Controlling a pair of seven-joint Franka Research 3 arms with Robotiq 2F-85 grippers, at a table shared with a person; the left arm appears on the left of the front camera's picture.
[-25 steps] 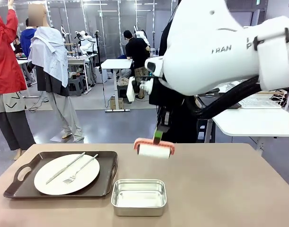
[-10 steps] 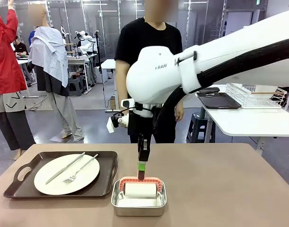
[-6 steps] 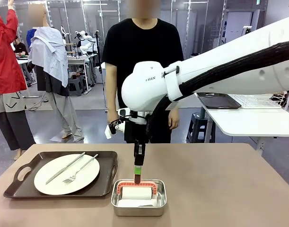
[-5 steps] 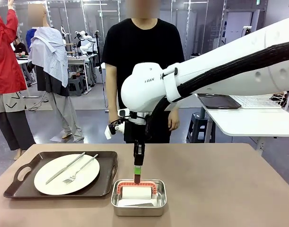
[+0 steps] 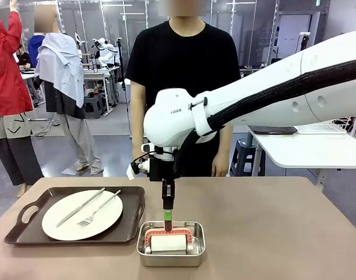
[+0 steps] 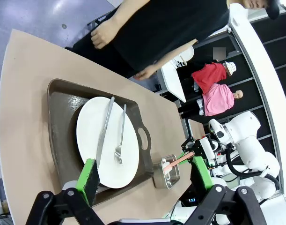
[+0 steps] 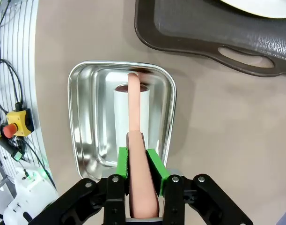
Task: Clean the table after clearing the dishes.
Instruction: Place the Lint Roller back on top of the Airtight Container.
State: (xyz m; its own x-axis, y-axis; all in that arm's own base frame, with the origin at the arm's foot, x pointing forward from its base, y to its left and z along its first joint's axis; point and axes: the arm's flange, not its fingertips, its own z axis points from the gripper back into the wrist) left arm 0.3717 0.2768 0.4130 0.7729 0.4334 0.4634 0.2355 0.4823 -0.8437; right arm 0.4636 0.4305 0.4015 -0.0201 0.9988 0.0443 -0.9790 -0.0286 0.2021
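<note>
The worktop [image 5: 271, 233] runs out of the front view at its near corners, and the right arm [image 5: 271, 99] crosses in front of the person [image 5: 186, 64] at the far side, so you lose part of the torso and most of the wire rack [image 5: 335, 123] on the white side table [image 5: 317, 149] behind. From the right wrist you get a sliver of the plate [image 5: 105, 226] at the top edge; from the left wrist the steel tin [image 5: 169, 260] is small and its contents hard to read. The top is plain matte beige-brown, in a bright workshop with a grey floor. On the robot's left side sits the dark tray [image 5: 128, 233] with the plate, a knife [image 5: 80, 207] and a fork [image 5: 101, 209] lying across it. The steel tin stands just beside the tray's right end. The right end effector [image 7: 137, 161] is clenched on the salmon handle [image 7: 135, 117] of a lint roller [image 5: 169, 244], whose white roll rests inside the steel tin. The left end effector [image 6: 143, 174] hangs over the worktop near the tray, fingers spread wide, holding nothing
</note>
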